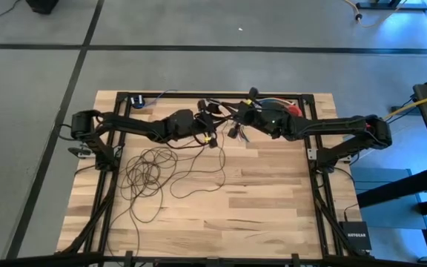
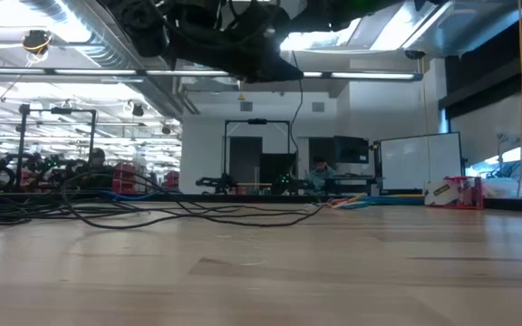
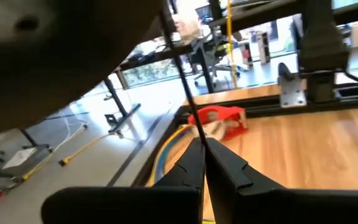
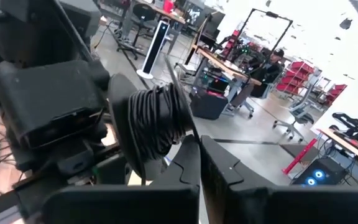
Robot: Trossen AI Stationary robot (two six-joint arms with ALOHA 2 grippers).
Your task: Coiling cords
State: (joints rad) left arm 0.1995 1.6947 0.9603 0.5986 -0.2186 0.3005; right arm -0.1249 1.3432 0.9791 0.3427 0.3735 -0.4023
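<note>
Both arms were raised above the far half of the wooden table (image 1: 273, 193), reaching toward each other near its middle. The left gripper (image 3: 202, 148) had its 2 fingers clenched on a thin dark strand of the cord (image 1: 150, 174), which ran up from between the fingertips. The right gripper (image 4: 199, 144) was likewise clenched, its fingertips pinching a strand of the same cord; just beside it, a tight wound bundle of cord (image 4: 157, 121) sat against the left arm's hardware. Most of the cord lay in loose, overlapping loops on the table's left side, below the left arm, with 1 strand trailing toward the centre. From table height, the loops lay flat on the left of the far surface. A red object (image 3: 219, 118) rested at the table's far edge.
</note>
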